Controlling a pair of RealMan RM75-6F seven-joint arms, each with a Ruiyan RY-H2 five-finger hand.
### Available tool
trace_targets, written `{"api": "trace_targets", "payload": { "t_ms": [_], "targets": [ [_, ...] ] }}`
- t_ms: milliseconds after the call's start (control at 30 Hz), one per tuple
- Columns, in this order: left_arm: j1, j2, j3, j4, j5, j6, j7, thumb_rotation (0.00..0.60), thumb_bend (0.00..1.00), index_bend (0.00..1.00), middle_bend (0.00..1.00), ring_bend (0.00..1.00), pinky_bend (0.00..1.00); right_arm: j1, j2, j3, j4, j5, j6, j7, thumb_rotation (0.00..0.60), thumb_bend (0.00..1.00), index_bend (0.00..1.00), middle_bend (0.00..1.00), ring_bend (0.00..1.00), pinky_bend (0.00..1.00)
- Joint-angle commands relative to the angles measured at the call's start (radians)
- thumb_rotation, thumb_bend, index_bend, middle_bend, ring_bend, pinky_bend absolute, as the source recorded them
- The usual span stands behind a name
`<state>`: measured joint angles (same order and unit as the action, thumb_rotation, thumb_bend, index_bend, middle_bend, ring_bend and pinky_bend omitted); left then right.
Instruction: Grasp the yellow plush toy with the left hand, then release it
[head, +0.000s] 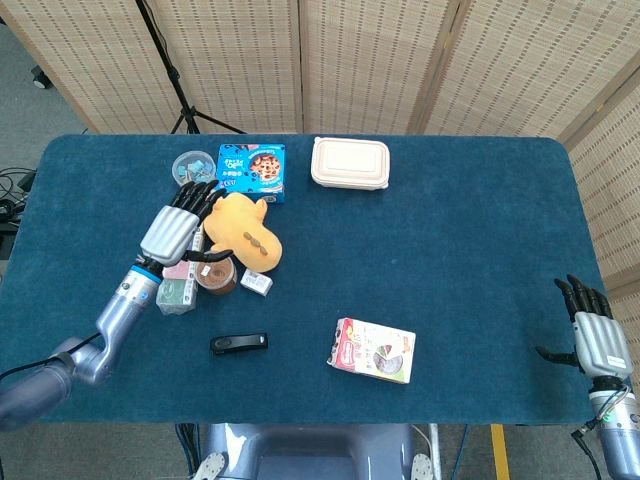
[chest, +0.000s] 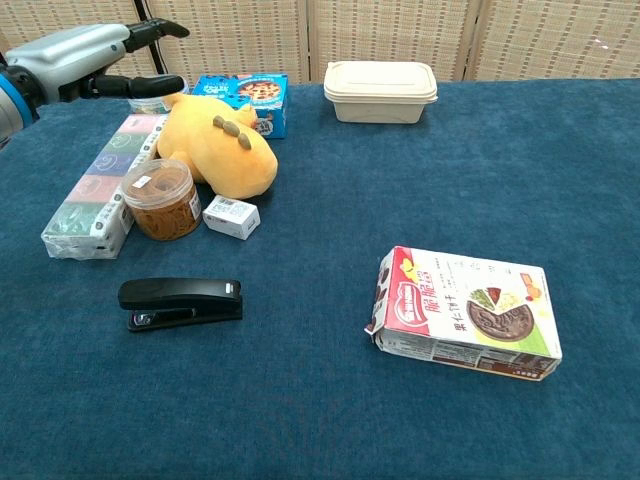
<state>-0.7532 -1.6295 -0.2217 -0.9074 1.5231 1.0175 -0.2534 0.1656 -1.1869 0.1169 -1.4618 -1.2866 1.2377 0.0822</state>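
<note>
Left robot hand hovers empty, fingers spread, just beside the yellow plush toy near the worktop's far-left corner. Lower onto the toy's body; avoid the brown jar and tissue packs alongside.

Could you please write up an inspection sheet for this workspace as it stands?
Surface: blue cloth table, flat.
Job's things: yellow plush toy lying ungrasped.
Clutter: tissue pack, brown jar, small white box, black stapler, cookie box, round tub, beige lidded container, snack box.
Hands: left hand open, above the tissue pack beside the toy; right hand open at table edge.
Cables: some on the floor, far left.
Surroundings: woven screens, tripod.
</note>
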Motion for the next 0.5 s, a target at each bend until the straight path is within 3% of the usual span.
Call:
{"api": "trace_targets", "payload": {
  "t_ms": [33, 167, 500],
  "targets": [
    [-0.086, -0.113, 0.023, 0.182, 0.02, -0.054, -0.102, 0.031, 0.0, 0.0, 0.0, 0.0, 0.0, 0.003, -0.001, 0.006, 0.012, 0.017, -0.015, 0.008, 0.6, 0.0, 0.0, 0.0, 0.0, 0.0],
    [-0.14, -0.204, 0.045, 0.339, 0.025, -0.106, -0.161, 0.032, 0.0, 0.0, 0.0, 0.0, 0.0, 0.011, -0.004, 0.011, 0.032, 0.045, -0.049, 0.021, 0.6, 0.0, 0.0, 0.0, 0.0, 0.0],
    [-0.202, -0.341, 0.097, 0.581, 0.029, -0.174, -0.29, 0.032, 0.0, 0.0, 0.0, 0.0, 0.0, 0.019, -0.006, 0.02, 0.062, 0.073, -0.086, 0.051, 0.6, 0.0, 0.0, 0.0, 0.0, 0.0]
  ]
}}
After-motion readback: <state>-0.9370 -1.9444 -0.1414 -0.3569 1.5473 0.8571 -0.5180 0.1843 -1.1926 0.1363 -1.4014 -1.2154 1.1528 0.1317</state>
